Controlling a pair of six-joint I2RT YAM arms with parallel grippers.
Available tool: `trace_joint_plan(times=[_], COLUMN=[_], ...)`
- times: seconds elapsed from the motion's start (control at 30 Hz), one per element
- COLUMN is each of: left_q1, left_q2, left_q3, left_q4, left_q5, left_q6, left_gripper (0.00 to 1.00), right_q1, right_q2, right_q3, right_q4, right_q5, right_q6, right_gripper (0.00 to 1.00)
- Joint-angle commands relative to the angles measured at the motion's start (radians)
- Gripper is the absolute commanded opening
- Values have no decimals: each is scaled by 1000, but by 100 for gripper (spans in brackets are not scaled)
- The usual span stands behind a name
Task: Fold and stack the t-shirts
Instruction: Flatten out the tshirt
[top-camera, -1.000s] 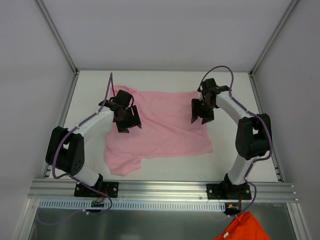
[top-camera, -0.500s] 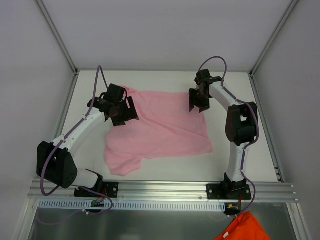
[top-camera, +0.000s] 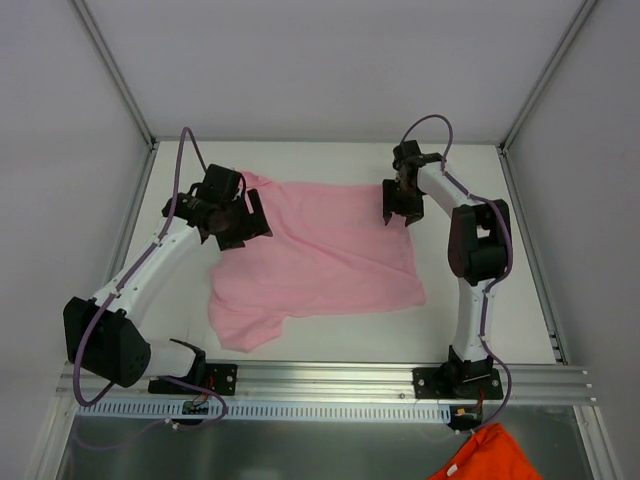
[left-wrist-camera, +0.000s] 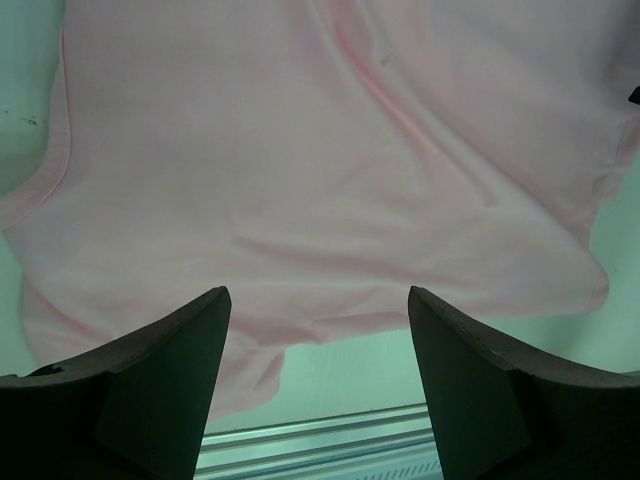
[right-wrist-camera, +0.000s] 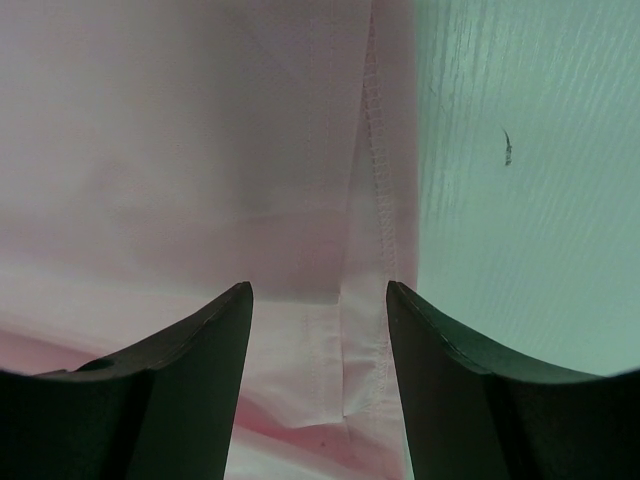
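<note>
Your left end effector (top-camera: 244, 226) had its jaws spread with nothing between them, hanging over the far-left part of the pink t-shirt (top-camera: 320, 260). Your right end effector (top-camera: 398, 214) was likewise parted and empty, above the shirt's stitched far-right hem. Nearest you, an orange cloth (top-camera: 488, 455) lay below the rail. Beyond it, the t-shirt lay spread and loosely rumpled on the white desk (top-camera: 330, 160).
</note>
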Motion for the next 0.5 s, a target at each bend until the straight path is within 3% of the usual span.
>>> trace_joint_plan(times=[0.0,0.47], left_q1=[16,25], left_q2=[-48,-60], left_q3=[46,82], left_q4=[-39,-75], left_q5=[-14,-26], left_q6=[19,21], left_gripper=[73,73], right_q1=[-11,-57], right_q2=[8,14], right_q3=[25,-18], right_q4=[-11,27], right_q5=[4,-113], right_q6=[5,27], right_gripper=[61,56])
